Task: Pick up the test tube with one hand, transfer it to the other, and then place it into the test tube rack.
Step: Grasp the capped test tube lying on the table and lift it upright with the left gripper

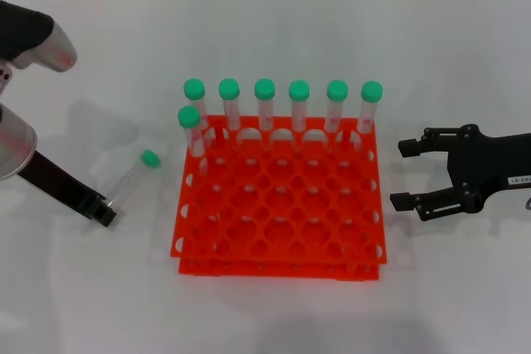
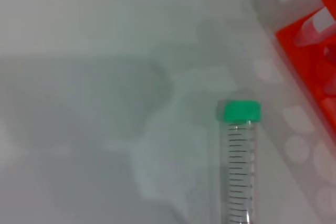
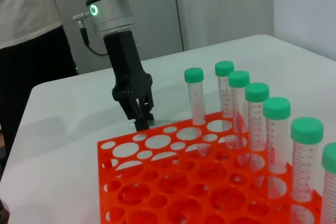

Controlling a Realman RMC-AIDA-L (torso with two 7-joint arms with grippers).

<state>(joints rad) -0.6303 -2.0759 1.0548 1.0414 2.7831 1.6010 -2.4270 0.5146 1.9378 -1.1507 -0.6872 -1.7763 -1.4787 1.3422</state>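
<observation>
1. While its tip sits low at the table beside the tube's base end, the left gripper (image 1: 104,211) reaches in from the robot's left on a black link; its fingers look drawn close together in the right wrist view, but whether they grip anything cannot be told.
2. Lying on the white table (image 1: 274,312), the test tube (image 1: 133,177) has its long axis on a diagonal: green cap (image 1: 150,158) toward the rack and away from the robot, clear bottom end toward the left gripper's tip.
3. In the left wrist view the tube's graduated clear body and green cap show flat on the table, with the rack's corner near.
4. Just beside the tube, on its right, stands the orange-red test tube rack (image 1: 278,205), holding seven green-capped tubes (image 1: 265,105) upright: six along the far row and one in front of its left end.
5. Right of the rack, apart from it, the right gripper (image 1: 403,173) hovers with its fingers spread wide, holding nothing.
</observation>
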